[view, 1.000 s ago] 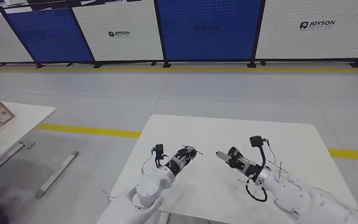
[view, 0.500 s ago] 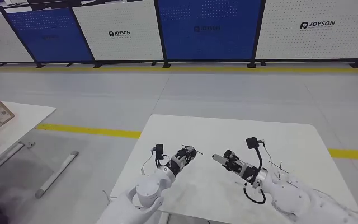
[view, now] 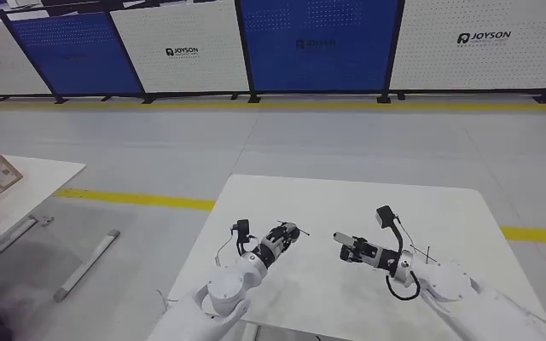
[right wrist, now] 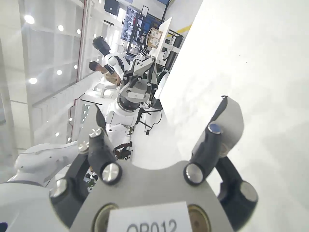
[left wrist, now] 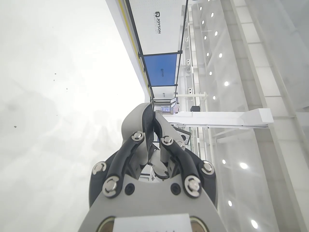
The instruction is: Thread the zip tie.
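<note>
My left gripper (view: 288, 228) hovers over the white table (view: 341, 196) near its left edge, shut on a thin black zip tie (view: 301, 231) whose end pokes out toward the right. In the left wrist view its black pads (left wrist: 152, 119) are pressed together. My right gripper (view: 341, 242) sits a short way to the right, pointing back at the left one across a gap. In the right wrist view that gripper (right wrist: 161, 114) stands wide open with nothing between its fingers, and the left gripper (right wrist: 141, 71) shows farther off.
Thin black strands (view: 420, 252), possibly more zip ties, lie on the table beside my right forearm. The table's left edge runs close under the left arm. Bare tabletop stretches toward the far side.
My right gripper has drifted slightly lower and its wrist has turned, with the arm swinging more level across the table. The left arm and its zip tie have stayed put.
</note>
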Robot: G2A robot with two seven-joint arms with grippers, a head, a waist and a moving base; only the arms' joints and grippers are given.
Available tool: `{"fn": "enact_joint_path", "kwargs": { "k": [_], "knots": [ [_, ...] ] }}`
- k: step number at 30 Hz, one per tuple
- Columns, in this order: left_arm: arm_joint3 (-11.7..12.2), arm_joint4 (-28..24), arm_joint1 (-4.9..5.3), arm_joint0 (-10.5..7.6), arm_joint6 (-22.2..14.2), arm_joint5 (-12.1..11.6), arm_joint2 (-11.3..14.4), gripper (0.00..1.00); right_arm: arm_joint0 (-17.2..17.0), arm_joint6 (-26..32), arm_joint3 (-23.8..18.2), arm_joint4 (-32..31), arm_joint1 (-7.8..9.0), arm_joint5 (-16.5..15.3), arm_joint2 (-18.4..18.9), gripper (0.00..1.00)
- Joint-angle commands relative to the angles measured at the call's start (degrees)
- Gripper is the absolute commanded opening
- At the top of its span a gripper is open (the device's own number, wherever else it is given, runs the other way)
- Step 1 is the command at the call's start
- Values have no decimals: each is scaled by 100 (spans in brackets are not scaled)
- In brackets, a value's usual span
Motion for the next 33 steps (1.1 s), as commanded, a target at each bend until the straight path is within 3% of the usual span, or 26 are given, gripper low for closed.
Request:
{"fn": "enact_joint_path", "kwargs": {
  "k": [1,7,8,20,24,29,33],
  "knots": [
    [18,186,7,33,-115,-33,2,0,-1,-5,-4,-3,3,0,-1,100],
    [-146,599,65,388,-594,-57,-23,0,-1,-5,-4,-3,3,0,-1,100],
    [-170,583,63,420,-528,-78,-54,0,-1,-5,-4,-3,3,0,-1,100],
    [-178,557,30,372,-454,-48,11,0,-41,-10,-57,-85,-8,59,-1,100],
    [-191,509,-39,261,-269,-9,161,0,-69,181,-44,-198,-135,159,-52,100],
    [-93,384,-100,158,-143,37,246,0,27,281,312,-8,-400,61,-127,100],
    [-93,384,-100,158,-143,37,246,0,38,280,344,-14,-415,54,-128,100]
  ]
}}
